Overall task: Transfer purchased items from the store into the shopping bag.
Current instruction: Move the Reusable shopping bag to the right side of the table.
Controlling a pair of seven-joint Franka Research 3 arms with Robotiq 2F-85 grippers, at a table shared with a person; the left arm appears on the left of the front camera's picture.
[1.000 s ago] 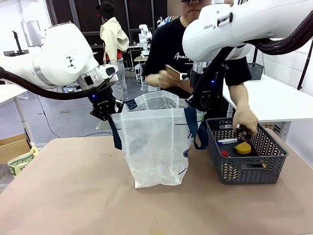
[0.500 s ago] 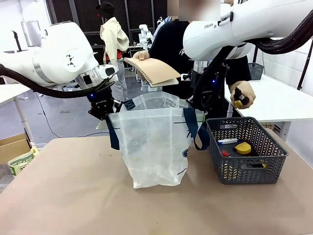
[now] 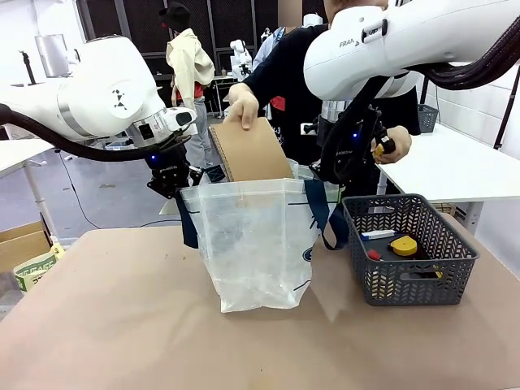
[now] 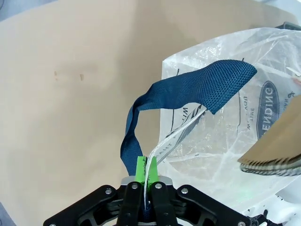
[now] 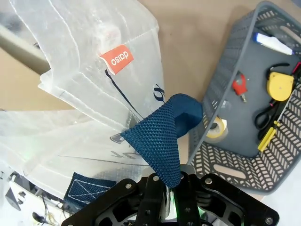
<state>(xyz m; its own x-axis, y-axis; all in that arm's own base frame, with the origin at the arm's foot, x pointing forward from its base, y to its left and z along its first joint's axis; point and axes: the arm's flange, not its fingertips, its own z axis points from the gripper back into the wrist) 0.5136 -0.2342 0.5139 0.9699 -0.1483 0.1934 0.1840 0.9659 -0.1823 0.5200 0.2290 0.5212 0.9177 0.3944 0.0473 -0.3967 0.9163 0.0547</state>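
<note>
Front view: one translucent whitish plastic tote bag stands upright. The left gripper is pinched shut on the bag's rim beside one navy strap handle, and the right gripper beside the other. A person's hand holds one flat brown cardboard pad with its long axis near upright and its lower edge behind the bag's rim. One dark grey lattice basket holds several items, among them a yellow tape measure, white marker, red piece, tape roll, black scissors and yellow cutter.

Brown tabletop, cardboard box at left; white table right
</note>
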